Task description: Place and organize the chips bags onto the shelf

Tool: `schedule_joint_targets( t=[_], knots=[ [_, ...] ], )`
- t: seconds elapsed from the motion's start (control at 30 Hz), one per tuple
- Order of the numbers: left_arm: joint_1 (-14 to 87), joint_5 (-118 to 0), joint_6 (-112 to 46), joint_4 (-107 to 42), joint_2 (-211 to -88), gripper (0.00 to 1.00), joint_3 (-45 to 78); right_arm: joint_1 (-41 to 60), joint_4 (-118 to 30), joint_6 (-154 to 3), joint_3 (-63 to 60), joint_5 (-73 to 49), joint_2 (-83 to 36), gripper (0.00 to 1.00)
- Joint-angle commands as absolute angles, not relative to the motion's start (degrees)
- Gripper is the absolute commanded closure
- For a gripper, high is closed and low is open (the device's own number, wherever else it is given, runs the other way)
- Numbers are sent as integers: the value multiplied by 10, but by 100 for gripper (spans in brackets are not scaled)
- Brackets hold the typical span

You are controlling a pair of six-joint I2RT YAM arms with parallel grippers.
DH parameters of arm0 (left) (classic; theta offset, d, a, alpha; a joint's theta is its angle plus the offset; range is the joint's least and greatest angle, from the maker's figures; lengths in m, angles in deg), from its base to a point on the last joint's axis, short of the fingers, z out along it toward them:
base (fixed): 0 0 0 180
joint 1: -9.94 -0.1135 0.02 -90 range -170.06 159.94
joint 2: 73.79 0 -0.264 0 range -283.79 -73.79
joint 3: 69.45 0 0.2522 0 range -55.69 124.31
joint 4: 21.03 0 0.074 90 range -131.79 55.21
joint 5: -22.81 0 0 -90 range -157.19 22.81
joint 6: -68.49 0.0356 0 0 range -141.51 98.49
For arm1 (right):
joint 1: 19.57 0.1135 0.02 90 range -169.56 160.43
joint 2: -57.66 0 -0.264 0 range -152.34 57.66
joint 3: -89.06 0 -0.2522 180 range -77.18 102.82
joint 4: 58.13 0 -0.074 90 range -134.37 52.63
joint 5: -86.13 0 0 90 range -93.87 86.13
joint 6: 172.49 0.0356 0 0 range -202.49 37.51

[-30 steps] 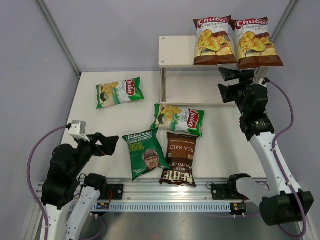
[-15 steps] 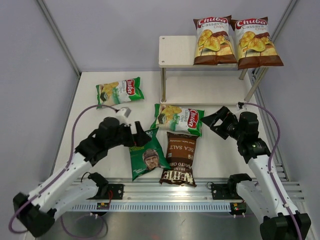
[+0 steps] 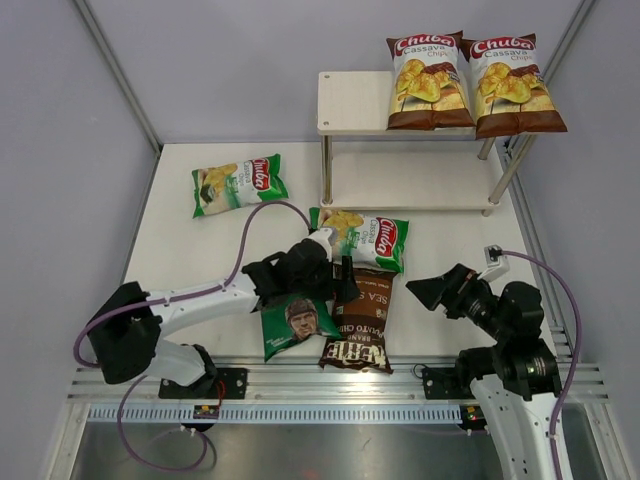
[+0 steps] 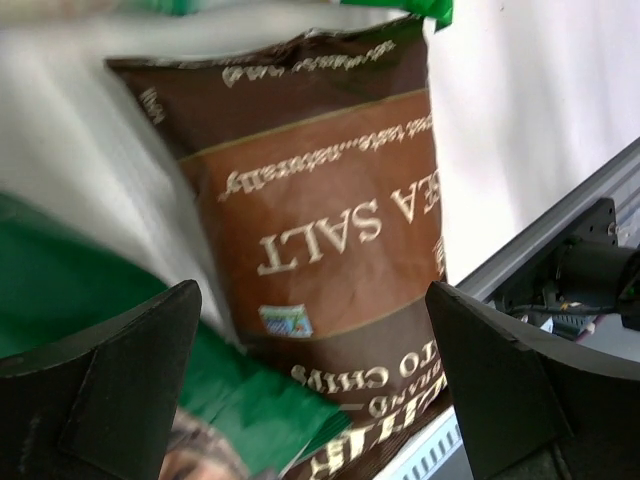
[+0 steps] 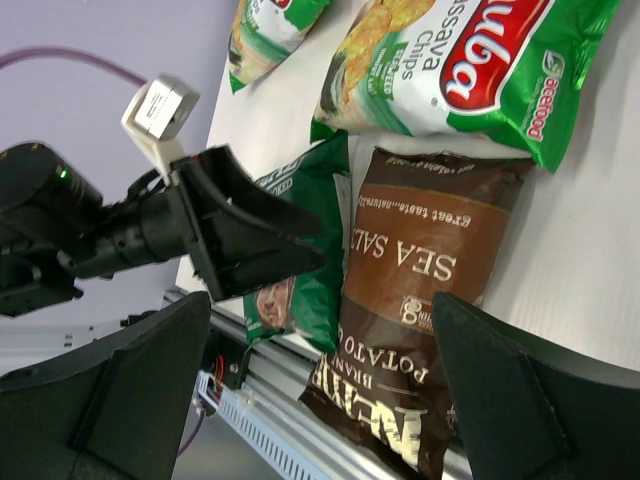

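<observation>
Left claw (image 3: pixel 343 283) wide, empty, above Kettle Sea Salt bag (image 3: pixel 362 322), REAL bag (image 3: pixel 295 325) beside; right claw (image 3: pixel 425 290) wide, empty, same bag ahead

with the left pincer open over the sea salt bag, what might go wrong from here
1. The left pincer straddles the Kettle bag, but the REAL bag lies against that bag's edge, so a finger may catch both.
2. The green Chuba bag meets the Kettle bag's top end; lifting could drag it along.
3. The right pincer hangs open just right of the bags, so the arms might collide.
</observation>
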State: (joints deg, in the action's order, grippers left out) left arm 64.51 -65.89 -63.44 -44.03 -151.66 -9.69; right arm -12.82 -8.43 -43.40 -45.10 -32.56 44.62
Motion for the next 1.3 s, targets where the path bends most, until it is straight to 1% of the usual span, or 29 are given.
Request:
schedule_joint_targets(
  t=[0.0, 0.2, 0.6, 0.8, 0.83, 0.87, 0.97, 1.0, 1.07, 1.1, 1.2, 1.23, 1.27],
  knots=[
    [651, -706, -647, -386, -1547, 1, -54, -130, -44, -422, -426, -348, 478, 0],
    [657, -713, -657, -371, -1591, 1, -51, -130, -27, -430, -428, -357, 487, 1],
    [663, -749, -684, -352, -1616, 2, -93, -130, -52, -410, -468, -382, 509, 1],
    [665, -742, -704, -287, -1645, 10, -112, -130, -61, -399, -476, -393, 516, 1],
    [667, -743, -706, -280, -1646, 12, -117, -130, -60, -399, -476, -394, 515, 1],
    [668, -744, -708, -272, -1646, 17, -121, -130, -60, -398, -476, -394, 518, 1],
    [674, -758, -715, -259, -1641, 27, -129, -130, -58, -399, -478, -395, 520, 1],
    [676, -770, -717, -257, -1631, 38, -132, -130, -57, -398, -478, -395, 520, 1],
    [681, -786, -722, -257, -1618, 44, -142, -130, -58, -399, -480, -396, 522, 1],
    [684, -801, -722, -257, -1602, 53, -146, -130, -57, -398, -481, -397, 522, 1],
    [688, -822, -728, -254, -1574, 63, -162, -129, -60, -397, -483, -398, 524, 1],
    [691, -834, -733, -251, -1551, 71, -174, -130, -60, -396, -483, -398, 524, 1],
    [694, -834, -734, -247, -1539, 73, -174, -130, -60, -395, -484, -399, 526, 0]
  ],
)
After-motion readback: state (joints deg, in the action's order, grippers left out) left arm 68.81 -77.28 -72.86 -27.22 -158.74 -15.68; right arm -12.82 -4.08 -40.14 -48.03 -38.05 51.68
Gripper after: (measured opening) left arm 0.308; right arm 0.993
